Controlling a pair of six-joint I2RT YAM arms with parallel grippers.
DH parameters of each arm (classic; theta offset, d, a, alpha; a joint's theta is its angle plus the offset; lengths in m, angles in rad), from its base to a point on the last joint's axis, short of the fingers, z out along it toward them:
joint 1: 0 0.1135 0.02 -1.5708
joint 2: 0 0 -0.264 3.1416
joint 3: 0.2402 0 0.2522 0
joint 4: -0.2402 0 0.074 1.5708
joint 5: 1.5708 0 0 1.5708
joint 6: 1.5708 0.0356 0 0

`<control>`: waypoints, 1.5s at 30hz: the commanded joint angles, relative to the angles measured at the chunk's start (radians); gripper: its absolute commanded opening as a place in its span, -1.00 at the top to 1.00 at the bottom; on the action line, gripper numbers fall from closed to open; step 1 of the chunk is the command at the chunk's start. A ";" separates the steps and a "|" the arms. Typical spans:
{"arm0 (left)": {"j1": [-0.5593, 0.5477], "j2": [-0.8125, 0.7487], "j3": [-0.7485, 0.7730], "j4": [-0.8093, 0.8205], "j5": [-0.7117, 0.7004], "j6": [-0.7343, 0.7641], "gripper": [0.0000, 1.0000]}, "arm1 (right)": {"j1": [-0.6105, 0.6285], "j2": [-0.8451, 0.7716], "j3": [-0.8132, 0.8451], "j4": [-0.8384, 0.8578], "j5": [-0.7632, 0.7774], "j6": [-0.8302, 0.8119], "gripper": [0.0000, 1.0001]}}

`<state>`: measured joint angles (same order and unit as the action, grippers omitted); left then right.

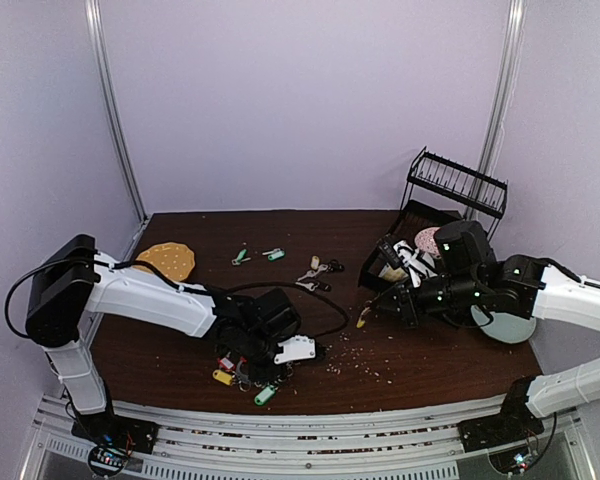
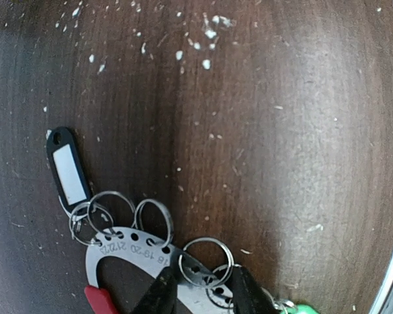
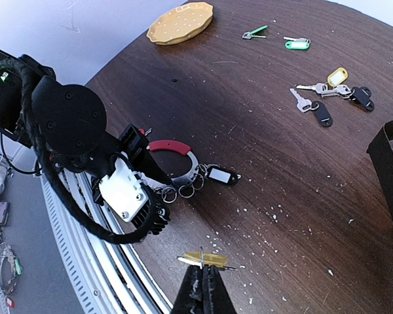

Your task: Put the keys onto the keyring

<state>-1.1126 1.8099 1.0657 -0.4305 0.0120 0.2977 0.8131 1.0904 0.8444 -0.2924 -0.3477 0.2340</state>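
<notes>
The keyring [image 2: 128, 252] is a flat silver arc with numbered holes and a red part [image 3: 170, 145], lying near the table's front edge [image 1: 235, 368]. Small split rings and a black tag [image 2: 68, 171] hang from it. My left gripper [image 2: 205, 281] straddles the arc, its fingers [image 2: 158, 296] pressed against one split ring [image 2: 206, 261]. My right gripper [image 3: 203, 278] hovers above the table, shut on a yellow-tagged key [image 3: 213, 260], which also shows in the top view [image 1: 362, 318]. More keys lie loose at the back: green-tagged ones [image 1: 241, 257] and a bunch [image 1: 320, 275].
A yellow round disc [image 1: 166, 260] lies back left. A black wire rack [image 1: 455, 185], a black bin with a pink spotted item and a plate [image 1: 505, 325] sit at the right. White crumbs [image 2: 206, 39] dot the dark table. A yellow tag [image 1: 223, 377] and a green tag [image 1: 266, 394] lie by the keyring.
</notes>
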 commanded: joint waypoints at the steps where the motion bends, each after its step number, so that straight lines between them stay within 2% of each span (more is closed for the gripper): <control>1: -0.001 -0.035 -0.025 0.079 -0.028 0.006 0.41 | 0.000 -0.010 -0.014 0.019 0.010 0.015 1.00; 5: 0.006 -0.089 -0.019 0.160 0.063 -0.023 0.33 | 0.000 -0.015 -0.015 0.016 0.017 0.017 1.00; 8: 0.017 -0.096 -0.006 0.203 0.122 -0.024 0.19 | 0.000 -0.026 -0.034 0.034 0.026 0.023 1.00; 17: 0.017 0.090 0.122 -0.015 0.098 0.089 0.12 | -0.001 -0.037 -0.044 0.028 0.063 0.030 1.00; 26: 0.017 0.127 0.177 -0.031 -0.049 0.026 0.45 | 0.000 -0.080 -0.072 0.025 0.067 0.045 1.00; 31: 0.017 0.119 0.167 -0.053 -0.094 0.006 0.49 | -0.002 -0.087 -0.068 0.025 0.064 0.038 1.00; 34: 0.017 0.126 0.165 -0.071 -0.125 -0.008 0.58 | -0.002 -0.071 -0.064 0.027 0.058 0.030 1.00; 39: 0.017 0.105 0.170 -0.054 -0.116 -0.032 1.00 | -0.001 -0.047 -0.060 0.038 0.035 0.021 1.00; 45: 0.017 -0.020 0.133 0.033 -0.053 -0.042 1.00 | -0.001 -0.040 -0.039 0.039 0.012 -0.017 1.00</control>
<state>-1.1004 1.9087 1.2163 -0.4690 -0.0860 0.2756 0.8131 1.0439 0.7795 -0.2668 -0.3046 0.2565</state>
